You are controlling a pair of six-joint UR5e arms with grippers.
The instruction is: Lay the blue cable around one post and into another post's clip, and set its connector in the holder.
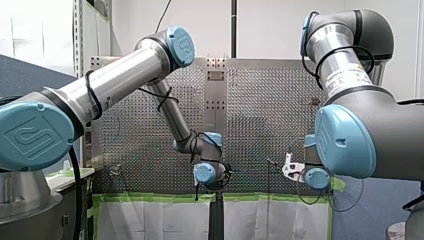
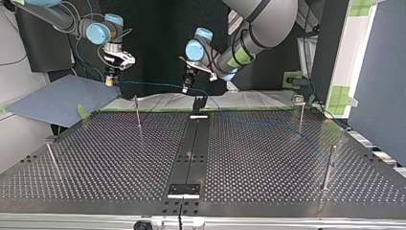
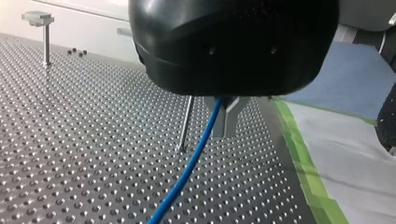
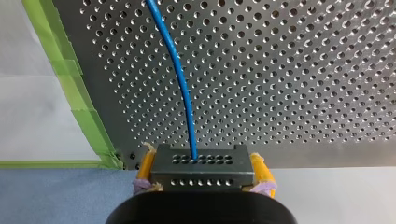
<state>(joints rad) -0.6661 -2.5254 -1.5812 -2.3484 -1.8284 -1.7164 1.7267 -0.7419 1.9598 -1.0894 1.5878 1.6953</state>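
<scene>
My right gripper [image 4: 201,162] pinches the connector [image 4: 201,173] between yellow pads [image 4: 261,170], over the table's [image 4: 280,70] green-taped edge. The cable [image 4: 181,84] runs from it (clear of the surface) to my left gripper [image 3: 225,114], whose metal fingers [image 3: 229,119] clamp it.

- Blue cable [image 2: 148,85] is stretching btw my right gripper [image 2: 111,81] & my left gripper [image 2: 185,88], barring room just arm-side of holder [image 2: 198,104].
- Post [image 2: 138,112] is standing near holder at top view's left; 2nd post [image 2: 300,115] farther off at its right.
- Table [image 2: 263,163] camera-side of holder is lying open.
</scene>
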